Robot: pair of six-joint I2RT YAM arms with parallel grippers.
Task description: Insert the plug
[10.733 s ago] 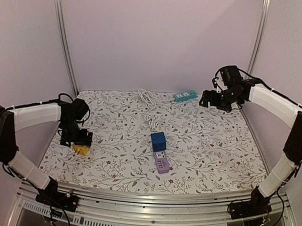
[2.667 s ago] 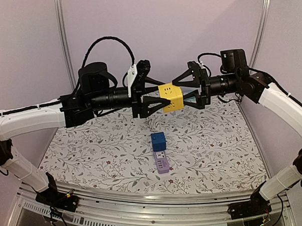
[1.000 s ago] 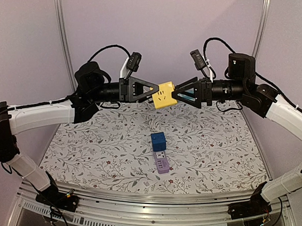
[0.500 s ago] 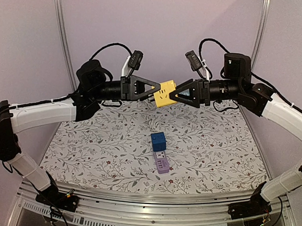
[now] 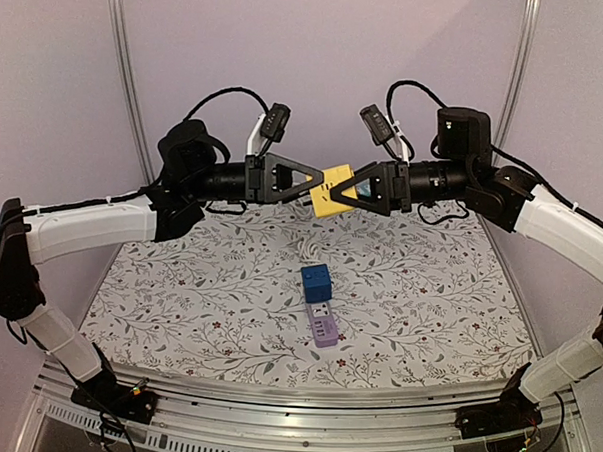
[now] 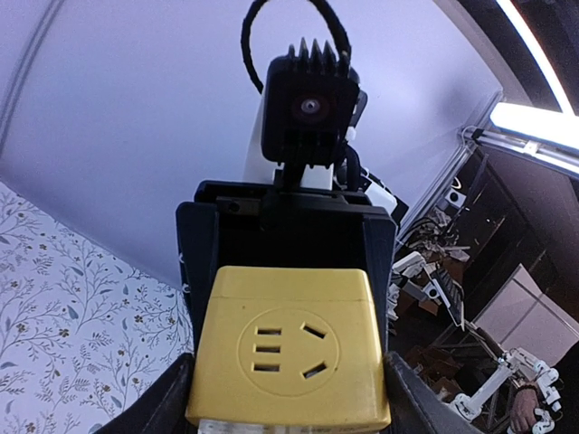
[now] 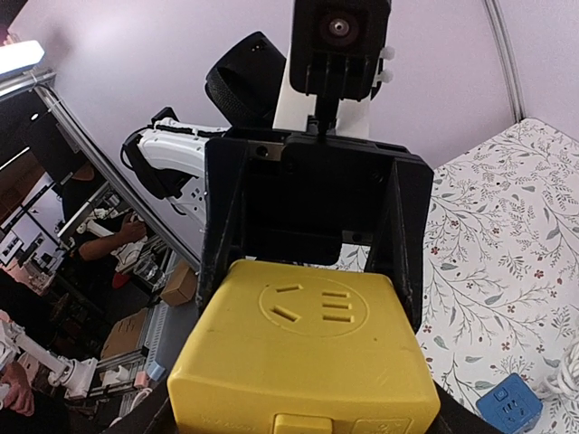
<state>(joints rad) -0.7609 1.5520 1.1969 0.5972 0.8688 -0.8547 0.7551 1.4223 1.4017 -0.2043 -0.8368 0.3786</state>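
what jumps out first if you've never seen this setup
A yellow socket cube hangs in mid-air, gripped by the left claw, with the right claw reaching around its other side. Below it on the floral cloth, a blue cube sits at the far end of a purple power strip.

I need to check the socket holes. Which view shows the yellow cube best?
Left wrist: the yellow cube fills the lower middle of the frame, one socket face square to the camera. Right wrist shows the same socket face from the opposite side, tilted away. The top external view shows it small, between the left gripper and the right gripper.
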